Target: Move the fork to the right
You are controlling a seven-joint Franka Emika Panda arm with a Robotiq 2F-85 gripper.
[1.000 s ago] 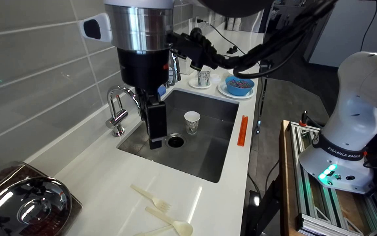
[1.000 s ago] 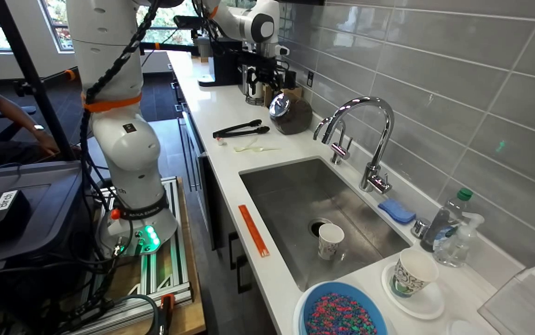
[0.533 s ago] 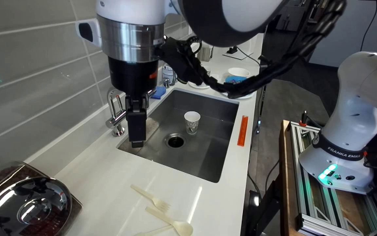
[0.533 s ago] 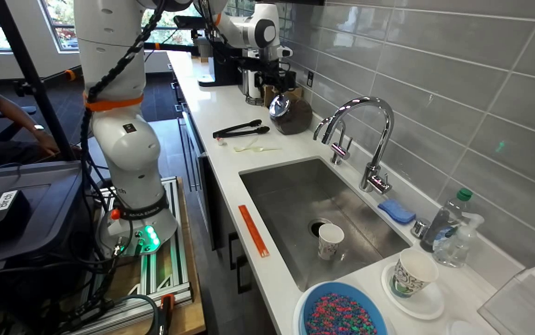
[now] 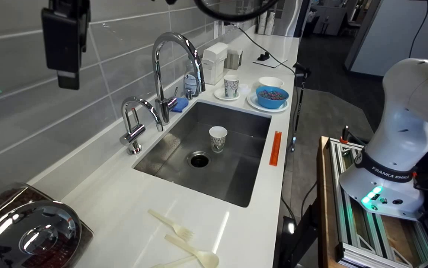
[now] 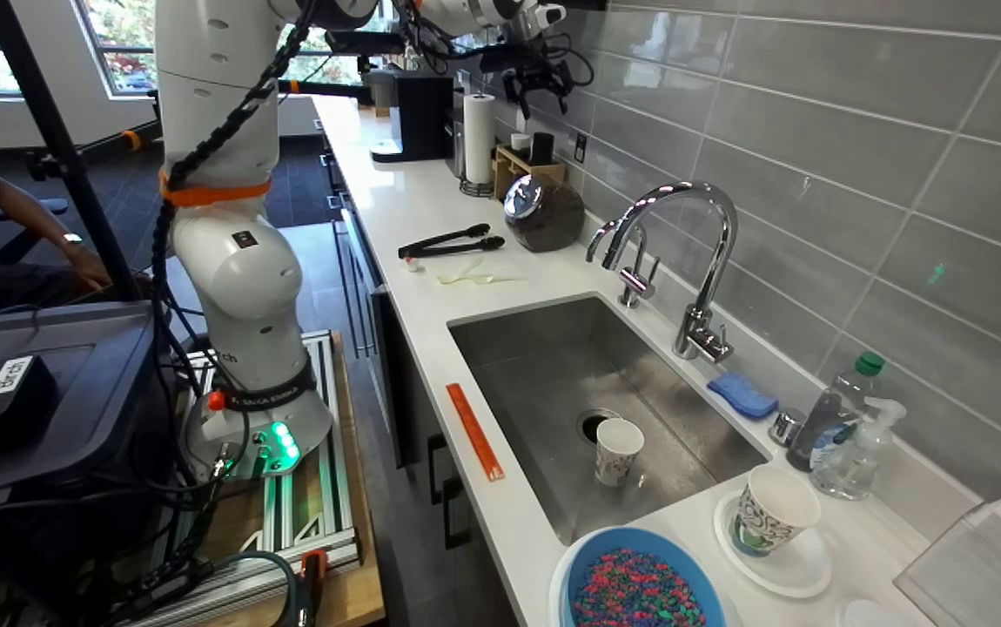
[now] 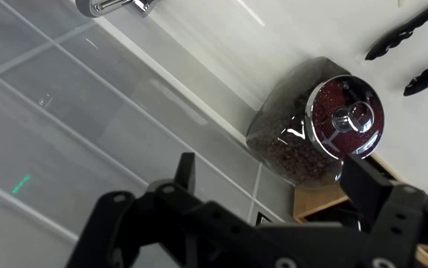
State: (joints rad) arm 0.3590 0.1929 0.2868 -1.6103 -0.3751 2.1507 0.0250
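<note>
The claw (image 7: 271,165) hangs spread apart, holding nothing; the fork (image 5: 170,223) lies well below it, to one side. We fear that a low approach may strike the jar (image 7: 292,141) beneath, and the wide spread may catch the spoon (image 5: 194,252) together with the fork.

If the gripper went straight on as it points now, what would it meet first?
Probably the jar, ahead of the open gripper in the wrist view; depth is unclear, so the wall alongside might come first.
</note>
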